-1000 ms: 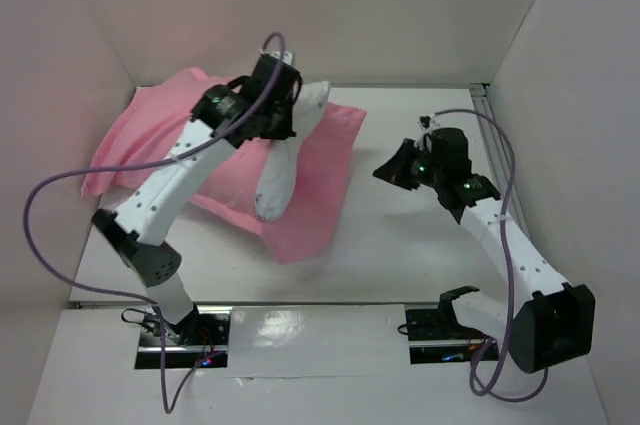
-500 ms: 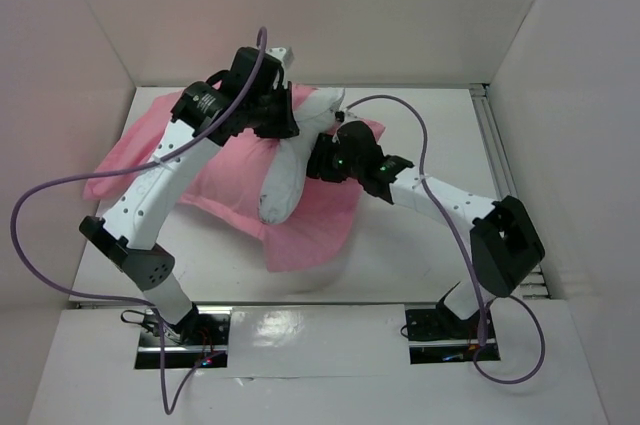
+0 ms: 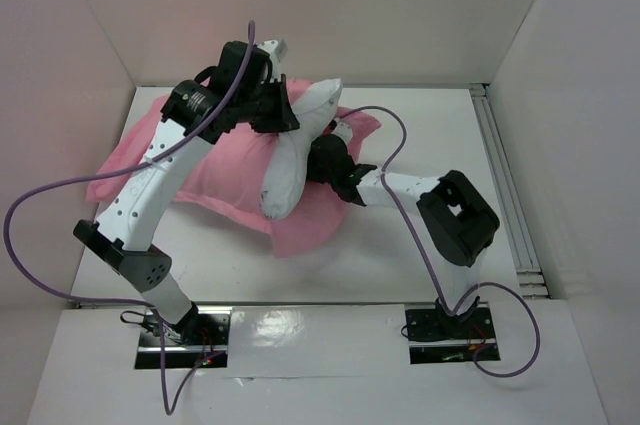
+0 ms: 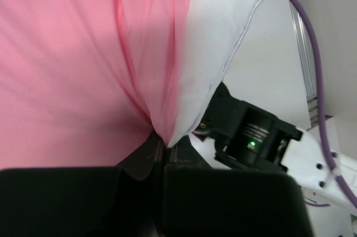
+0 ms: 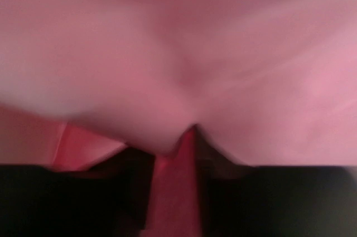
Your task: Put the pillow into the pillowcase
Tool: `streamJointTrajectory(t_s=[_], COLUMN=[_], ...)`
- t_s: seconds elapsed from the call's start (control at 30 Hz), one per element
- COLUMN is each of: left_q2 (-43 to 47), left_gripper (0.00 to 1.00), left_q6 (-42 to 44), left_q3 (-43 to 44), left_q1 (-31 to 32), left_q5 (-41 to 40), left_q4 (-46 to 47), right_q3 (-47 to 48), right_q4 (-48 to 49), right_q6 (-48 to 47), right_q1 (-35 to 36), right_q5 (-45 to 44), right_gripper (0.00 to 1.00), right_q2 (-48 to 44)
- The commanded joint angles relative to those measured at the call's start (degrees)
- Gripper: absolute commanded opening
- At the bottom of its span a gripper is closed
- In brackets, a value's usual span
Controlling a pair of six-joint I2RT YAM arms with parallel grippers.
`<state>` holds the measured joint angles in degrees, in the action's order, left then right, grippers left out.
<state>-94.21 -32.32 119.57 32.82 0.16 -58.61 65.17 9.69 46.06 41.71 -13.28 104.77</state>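
Top external shows pillow [image 3: 285, 173] partly inside pillowcase [image 3: 200, 177], left claw [image 3: 284, 111] clamped on its hem, right claw [image 3: 324, 158] grip unclear.

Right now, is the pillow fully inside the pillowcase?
No, much of the white pillow sticks out of the pink pillowcase in the overhead view.

Twin white arms, the left arm [image 3: 150, 180] and the right arm [image 3: 405, 185], have bulky black joint housings [image 3: 455, 217] and small dark screws [image 4: 319, 167]. Purple cables [image 4: 312, 47] loop off both. The left pincer [image 3: 282, 113] is black, and a green light [image 4: 252, 143] glows on the right wrist.
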Motion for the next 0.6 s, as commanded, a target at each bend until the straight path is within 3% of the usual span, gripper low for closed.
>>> streamJointTrajectory(t_s=[0.0, 0.03, 0.1, 0.27, 0.37, 0.43, 0.57], left_q2=[4.7, 5.3, 5.9, 6.4, 5.2, 4.5, 2.2], left_gripper=[0.0, 0.0, 0.0, 0.0, 0.0, 0.0, 0.0], left_q6=[-3.1, -3.1, -3.1, -3.6, -4.2, -5.6, -6.9], left_q3=[0.0, -1.0, -3.3, -11.4, -16.4, -18.5, -23.6], left_q1=[0.7, 0.1, -0.5, -1.7, -1.7, -2.2, -2.2], left_q5=[6.3, 4.9, 3.6, -1.3, -4.7, -5.6, -8.5], left_q4=[6.9, 6.9, 7.5, 9.7, 11.4, 12.0, 13.6], right_q3=[3.7, 3.7, 1.3, -10.0, -13.2, -14.3, -15.7], right_q4=[2.4, 1.1, -0.5, -3.6, -8.7, -11.6, -18.5], right_q6=[3.2, 3.2, 3.2, -2.6, -7.5, -9.3, -12.9], right_q1=[1.0, 1.0, 0.4, -6.0, -10.9, -12.5, -14.5], right_q5=[-8.2, -8.9, -9.5, 0.4, 10.9, 16.2, 21.3], right_gripper=[0.26, 0.08, 0.0, 0.0, 0.0, 0.06, 0.08], right_q2=[1.4, 0.8, -3.0, -16.7, -21.3, -25.4, -30.6])
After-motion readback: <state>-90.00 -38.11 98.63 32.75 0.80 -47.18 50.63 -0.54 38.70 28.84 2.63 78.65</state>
